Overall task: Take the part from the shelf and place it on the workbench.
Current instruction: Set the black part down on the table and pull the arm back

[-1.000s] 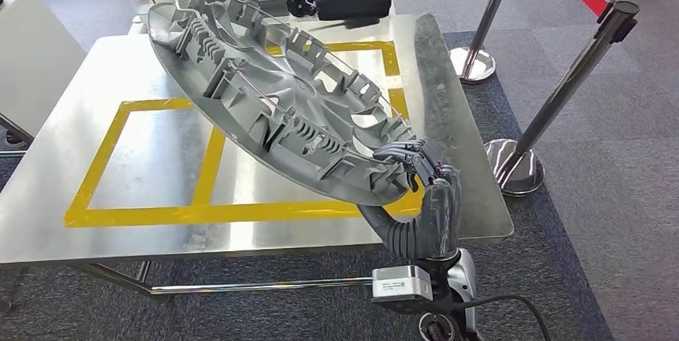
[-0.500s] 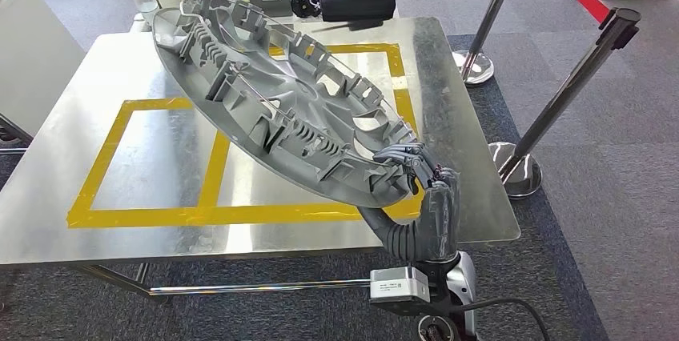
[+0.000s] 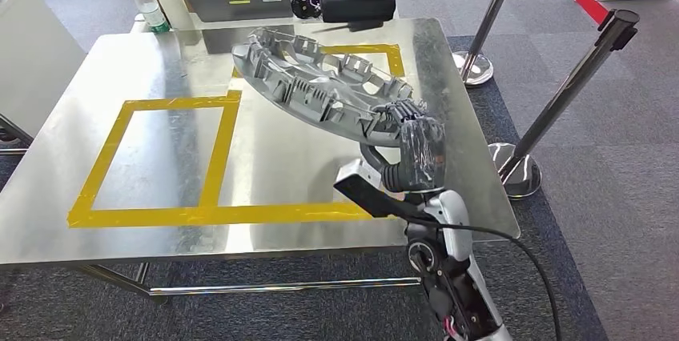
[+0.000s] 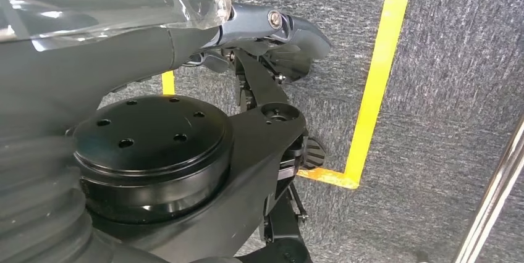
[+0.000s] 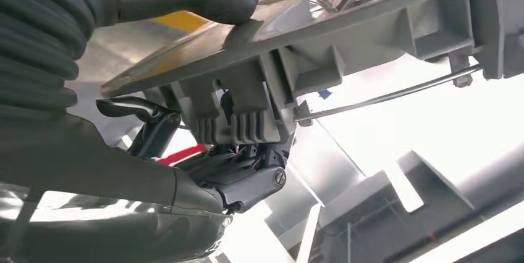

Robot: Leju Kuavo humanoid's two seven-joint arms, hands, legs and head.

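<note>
Your right hand (image 3: 415, 142) grips the near rim of the grey ribbed plastic wheel-cover part (image 3: 320, 85), thumb against its smooth face, holding it low and tilted over the shiny metal workbench (image 3: 160, 157) with yellow tape squares.

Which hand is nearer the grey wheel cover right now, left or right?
Right. The right hand grips the wheel cover by its near rim over the workbench. The left hand hangs down by the carpeted floor, away from the cover.

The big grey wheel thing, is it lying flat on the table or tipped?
Tipped. The grey part slants over the workbench, its near rim gripped by the right hand.
</note>
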